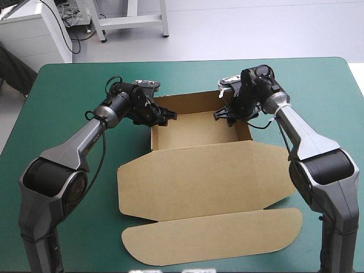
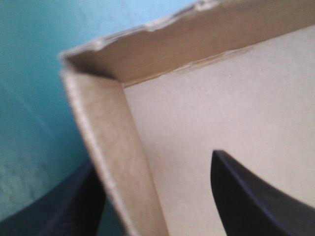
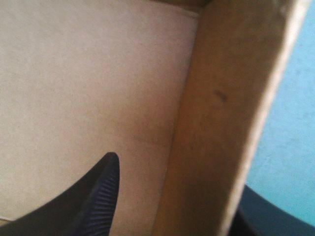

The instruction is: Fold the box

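Nearest me, the box (image 1: 202, 170) had its lid flat on the counter (image 1: 68, 91). At the box's raised far walls, I saw the left end effector (image 1: 162, 116) and right end effector (image 1: 227, 115) spread, each straddling one side wall.

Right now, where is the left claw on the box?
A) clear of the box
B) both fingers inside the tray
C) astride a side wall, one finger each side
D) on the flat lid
C: the left claw straddles a raised wall of the box, one finger inside the tray and the other outside over the teal-green cover.
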`<act>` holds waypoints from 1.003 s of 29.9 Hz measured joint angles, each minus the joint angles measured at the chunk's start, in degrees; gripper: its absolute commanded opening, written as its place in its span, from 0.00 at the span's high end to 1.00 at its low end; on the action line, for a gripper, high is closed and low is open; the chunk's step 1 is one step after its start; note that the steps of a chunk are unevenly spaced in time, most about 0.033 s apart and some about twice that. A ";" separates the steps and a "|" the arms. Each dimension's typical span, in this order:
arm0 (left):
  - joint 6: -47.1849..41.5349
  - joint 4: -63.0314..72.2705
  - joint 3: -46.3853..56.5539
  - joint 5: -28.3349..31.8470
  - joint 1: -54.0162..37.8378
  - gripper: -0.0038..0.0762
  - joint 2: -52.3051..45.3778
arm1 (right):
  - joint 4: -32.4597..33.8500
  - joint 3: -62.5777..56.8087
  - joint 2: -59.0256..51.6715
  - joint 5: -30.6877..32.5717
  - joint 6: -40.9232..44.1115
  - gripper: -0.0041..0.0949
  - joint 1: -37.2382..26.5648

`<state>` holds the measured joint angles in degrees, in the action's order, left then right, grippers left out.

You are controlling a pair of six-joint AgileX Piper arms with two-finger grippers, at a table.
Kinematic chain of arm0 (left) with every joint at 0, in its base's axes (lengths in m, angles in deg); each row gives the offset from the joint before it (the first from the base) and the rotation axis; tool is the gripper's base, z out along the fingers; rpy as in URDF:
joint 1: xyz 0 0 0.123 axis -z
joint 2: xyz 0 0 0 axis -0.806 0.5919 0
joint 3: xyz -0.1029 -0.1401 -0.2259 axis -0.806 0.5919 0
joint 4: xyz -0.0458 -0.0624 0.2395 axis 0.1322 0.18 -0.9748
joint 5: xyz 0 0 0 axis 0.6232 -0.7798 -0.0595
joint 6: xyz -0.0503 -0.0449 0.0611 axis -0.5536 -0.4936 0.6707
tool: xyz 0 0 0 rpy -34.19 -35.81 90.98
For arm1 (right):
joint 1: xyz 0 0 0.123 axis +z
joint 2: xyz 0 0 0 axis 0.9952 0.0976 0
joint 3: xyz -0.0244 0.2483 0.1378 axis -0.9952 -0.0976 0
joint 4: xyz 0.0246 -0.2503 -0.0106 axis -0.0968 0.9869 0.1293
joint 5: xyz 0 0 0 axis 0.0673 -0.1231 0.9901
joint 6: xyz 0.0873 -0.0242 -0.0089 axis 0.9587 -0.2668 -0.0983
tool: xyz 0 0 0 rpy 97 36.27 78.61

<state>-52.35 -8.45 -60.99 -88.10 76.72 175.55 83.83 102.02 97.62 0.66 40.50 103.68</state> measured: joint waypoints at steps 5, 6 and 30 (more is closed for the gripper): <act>-0.06 1.93 -3.60 -7.24 0.13 0.39 1.37 | -0.61 4.45 0.00 1.69 -0.09 0.47 -1.01; -0.06 2.11 -4.25 -8.13 0.17 0.39 1.60 | -0.62 5.01 0.00 1.81 -0.09 0.47 -1.16; -0.13 -1.25 -13.72 -17.88 0.61 0.39 2.64 | 0.03 5.71 -0.41 1.98 -2.67 0.47 -1.26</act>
<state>-52.47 -9.70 -74.70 -105.97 77.33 178.19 83.87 107.73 97.21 2.64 37.83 102.41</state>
